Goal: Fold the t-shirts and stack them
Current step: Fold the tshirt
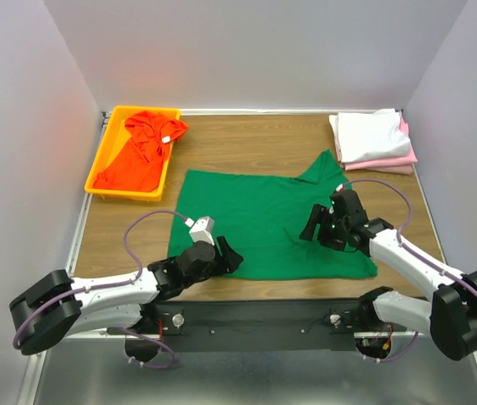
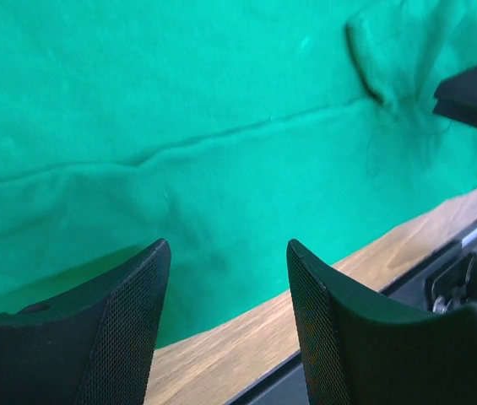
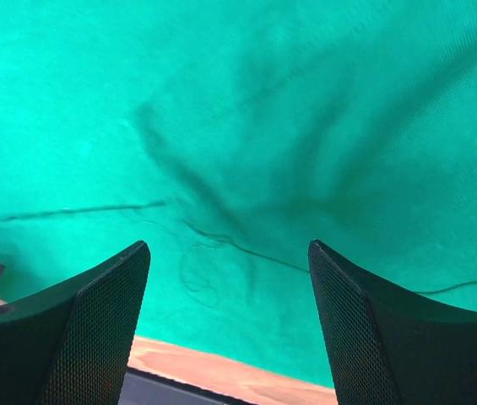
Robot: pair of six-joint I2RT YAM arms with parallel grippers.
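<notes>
The dark green t-shirt [image 1: 263, 219] lies spread on the wooden table, a sleeve sticking out at its far right; it fills the left wrist view [image 2: 221, 126] and the right wrist view [image 3: 263, 126]. My left gripper [image 1: 230, 256] is open and empty over the shirt's near left edge [image 2: 229, 278]. My right gripper [image 1: 312, 226] is open and empty above the shirt's right part [image 3: 230, 270], near a crease. The orange-red t-shirt [image 1: 141, 152] with a white neck tag lies crumpled in the yellow tray [image 1: 110, 126]. The white t-shirt [image 1: 373, 135] lies folded on the pink one [image 1: 383, 164] at the back right.
The table's near edge and a black rail [image 1: 255, 312] run just below the green shirt. Bare wood [image 1: 120, 236] lies left of the shirt. Grey walls enclose the table on three sides.
</notes>
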